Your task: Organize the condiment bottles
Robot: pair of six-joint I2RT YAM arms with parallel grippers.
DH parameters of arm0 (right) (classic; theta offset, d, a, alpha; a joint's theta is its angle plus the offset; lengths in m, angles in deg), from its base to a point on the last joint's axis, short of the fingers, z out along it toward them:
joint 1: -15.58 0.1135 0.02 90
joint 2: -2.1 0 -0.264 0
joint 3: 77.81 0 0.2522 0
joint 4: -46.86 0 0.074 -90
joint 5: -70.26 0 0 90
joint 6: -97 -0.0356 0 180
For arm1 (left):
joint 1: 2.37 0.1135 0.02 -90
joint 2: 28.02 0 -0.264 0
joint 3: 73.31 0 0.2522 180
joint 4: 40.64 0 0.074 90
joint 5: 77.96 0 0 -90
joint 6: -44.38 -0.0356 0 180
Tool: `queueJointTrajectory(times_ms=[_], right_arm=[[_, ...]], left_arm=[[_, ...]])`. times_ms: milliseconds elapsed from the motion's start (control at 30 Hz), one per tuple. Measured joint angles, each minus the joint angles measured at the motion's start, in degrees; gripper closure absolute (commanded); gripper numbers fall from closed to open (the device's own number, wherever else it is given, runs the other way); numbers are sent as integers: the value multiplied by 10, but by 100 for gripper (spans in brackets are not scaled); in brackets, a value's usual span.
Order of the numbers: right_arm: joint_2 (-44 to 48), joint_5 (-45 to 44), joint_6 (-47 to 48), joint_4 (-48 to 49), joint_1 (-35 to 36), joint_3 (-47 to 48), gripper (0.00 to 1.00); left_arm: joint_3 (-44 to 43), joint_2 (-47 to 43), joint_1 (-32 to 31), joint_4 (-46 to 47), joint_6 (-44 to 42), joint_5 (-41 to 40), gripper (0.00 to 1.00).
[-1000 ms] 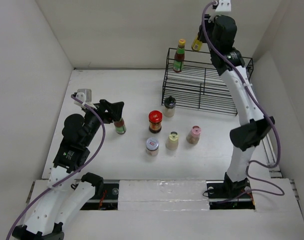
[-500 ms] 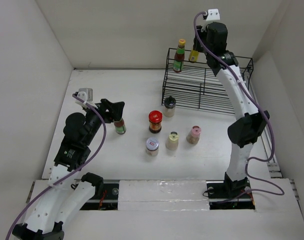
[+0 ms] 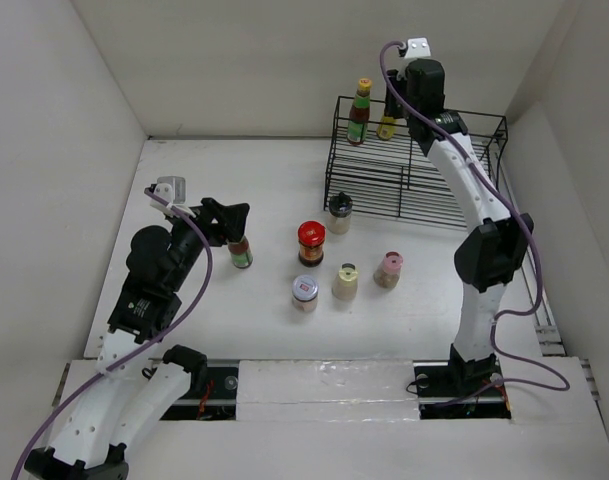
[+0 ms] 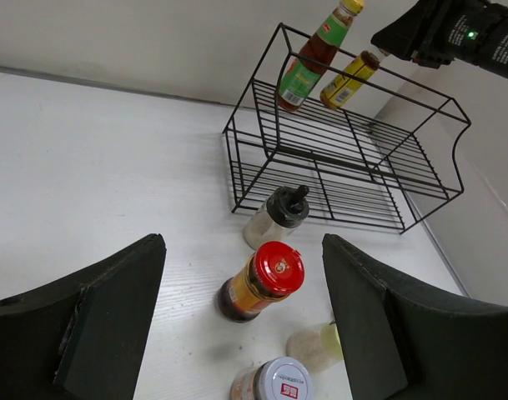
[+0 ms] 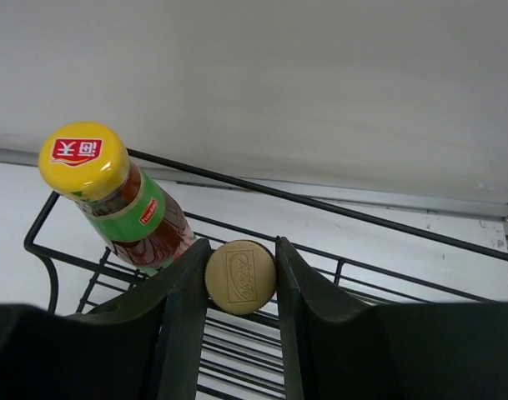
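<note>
Right pincer (image 5: pixel 240 279): clamped on the cap of your gold-capped bottle (image 4: pixel 347 83), at the upper shelf of the rack (image 3: pixel 404 165), just beside the green-label bottle (image 5: pixel 124 204). Left pincer (image 4: pixel 241 250): wide, holding nothing. On your bench (image 3: pixel 234 180): grey shaker (image 3: pixel 339 212) by the rack; red-lidded jar (image 3: pixel 311 243); silver-lidded jar (image 3: pixel 304 292); cream shaker (image 3: pixel 344 281); pink shaker (image 3: pixel 387 269)

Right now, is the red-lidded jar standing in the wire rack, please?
No, the red-lidded jar stands on the table, in front of the wire rack and apart from it.
</note>
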Motion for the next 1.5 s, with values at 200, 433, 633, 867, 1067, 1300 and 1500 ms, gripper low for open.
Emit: queueJointTrajectory(times_ms=[200, 433, 633, 867, 1067, 1300, 1500], right_arm=[[-52, 22, -3, -14, -10, 31, 66], [-65, 47, -19, -14, -29, 52, 40], [-63, 49, -25, -15, -34, 68, 28], [24, 49, -22, 2, -31, -6, 38], [275, 56, -26, 101, 54, -318, 88], [367, 61, -34, 140, 238, -546, 18], [355, 77, -33, 107, 281, -598, 5]], left_arm=[[0, -2, 0, 0, 0, 0, 28], [0, -2, 0, 0, 0, 0, 28], [0, -2, 0, 0, 0, 0, 28], [0, -2, 0, 0, 0, 0, 28], [0, -2, 0, 0, 0, 0, 28], [0, -1, 0, 0, 0, 0, 28], [0, 0, 0, 0, 0, 0, 28]])
